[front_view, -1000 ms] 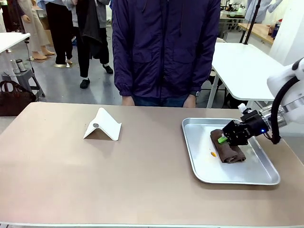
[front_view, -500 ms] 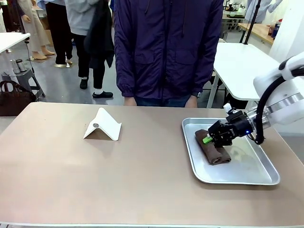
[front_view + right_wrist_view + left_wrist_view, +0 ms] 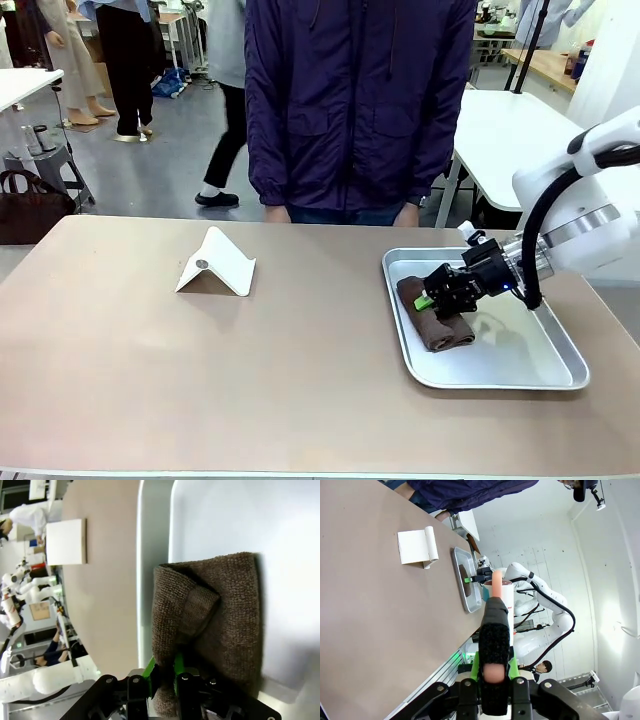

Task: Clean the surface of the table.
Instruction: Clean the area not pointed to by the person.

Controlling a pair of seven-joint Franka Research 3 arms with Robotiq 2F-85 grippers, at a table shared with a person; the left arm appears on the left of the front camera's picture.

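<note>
Right pincer (image 3: pixel 426 301) grips brown cloth (image 3: pixel 446 335); tray (image 3: pixel 520 352) on table (image 3: pixel 200 360).

White folded card stand (image 3: pixel 215 264), tent-shaped, with a small round dot on its near face. Well to its right is a silver metal tray (image 3: pixel 500 375). A folded brown cloth (image 3: pixel 440 330) sits in the tray's left part (pile looks like terry). A person in a dark purple jacket (image 3: pixel 355 100) stands behind. Brown bag (image 3: pixel 30 210) on the floor, far left. White-topped table (image 3: pixel 510 140) back right.

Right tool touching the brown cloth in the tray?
Touching. The right wrist view shows the right tool shut on a fold of the cloth, with fabric bunched between its tips.
</note>
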